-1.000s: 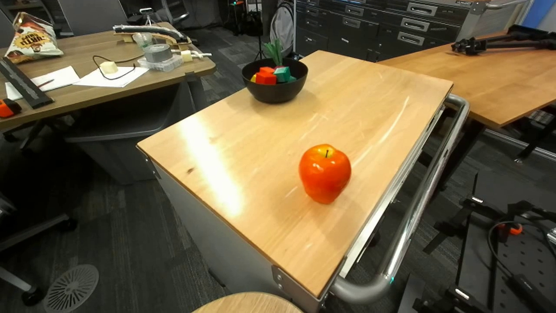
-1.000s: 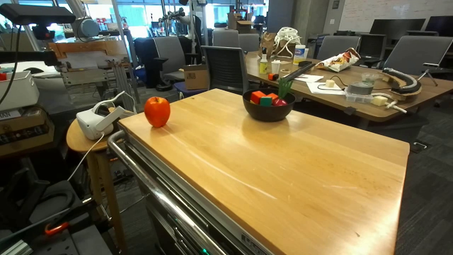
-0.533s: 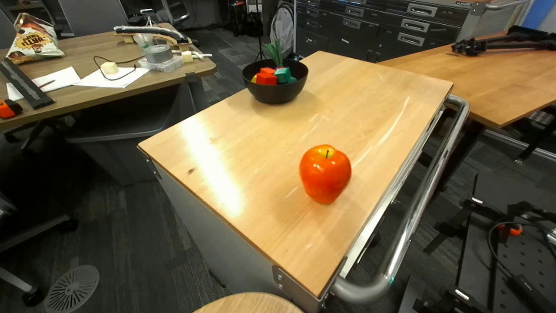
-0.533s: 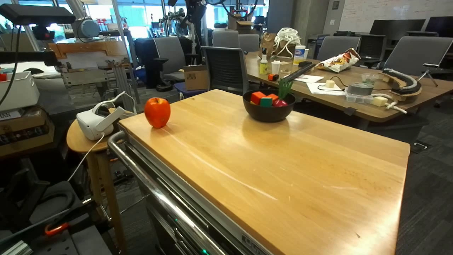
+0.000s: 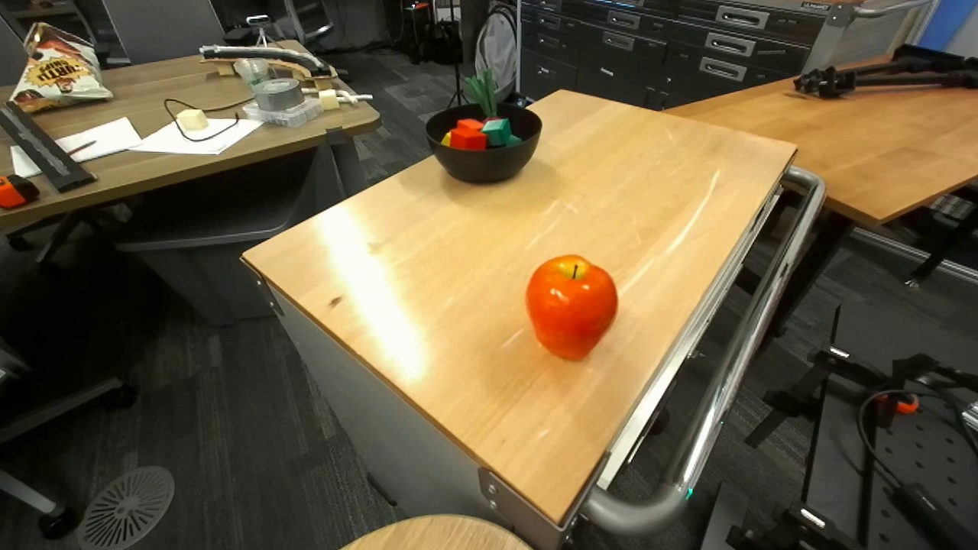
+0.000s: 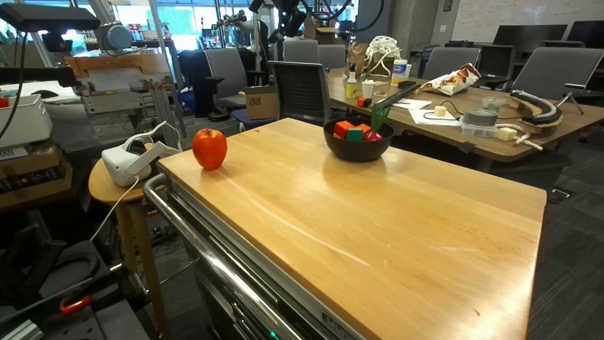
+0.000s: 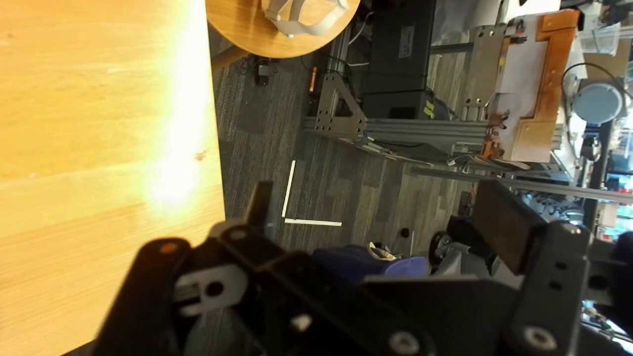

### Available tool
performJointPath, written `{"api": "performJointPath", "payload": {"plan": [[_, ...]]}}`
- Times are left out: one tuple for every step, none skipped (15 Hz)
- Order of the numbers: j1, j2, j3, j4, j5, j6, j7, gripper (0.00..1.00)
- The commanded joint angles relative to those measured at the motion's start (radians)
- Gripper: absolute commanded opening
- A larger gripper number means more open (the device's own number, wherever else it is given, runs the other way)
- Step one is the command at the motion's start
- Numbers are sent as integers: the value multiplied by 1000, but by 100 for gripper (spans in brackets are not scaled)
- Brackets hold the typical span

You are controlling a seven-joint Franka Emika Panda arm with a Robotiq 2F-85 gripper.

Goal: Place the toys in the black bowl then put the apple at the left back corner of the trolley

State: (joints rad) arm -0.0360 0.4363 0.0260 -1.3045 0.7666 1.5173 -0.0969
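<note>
We see the gripper (image 7: pixel 378 210) with its jaws wide apart and nothing held between them. The apple (image 5: pixel 571 307) stands upright on the trolley (image 5: pixel 458 252), near a corner on the rail handle (image 5: pixel 747 347) side, well apart from the jaws and outside the wrist view. The stool (image 7: pixel 242 27) beside that corner shows at the top of the wrist view, so we judge the apple lies that way, beyond its edge. Being round, it gives us no long axis to match. The toys (image 5: pixel 467 137) in view sit in the black bowl (image 5: pixel 485 166), so we expect 1 of 2 moves: a withdrawal or, if the apple's corner isn't left back (we cannot tell), a reach to it.
</note>
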Motion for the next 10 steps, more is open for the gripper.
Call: {"api": "performJointPath", "payload": {"plan": [[24, -21, -19, -26, -56, 112, 74, 100], [21, -20, -22, -26, -72, 142, 80, 100], [15, -26, -26, -35, -96, 189, 89, 100], [9, -30, -31, -44, -117, 233, 99, 100], [1, -37, -38, -56, -135, 273, 112, 100], [-3, -47, -44, -72, -151, 315, 134, 100], [-16, 1, -14, -17, -134, 244, 102, 100], [-21, 2, -15, -19, -137, 252, 104, 100], [-25, 4, -13, -19, -137, 251, 103, 100], [-26, 7, -12, -19, -136, 251, 103, 100]]}}
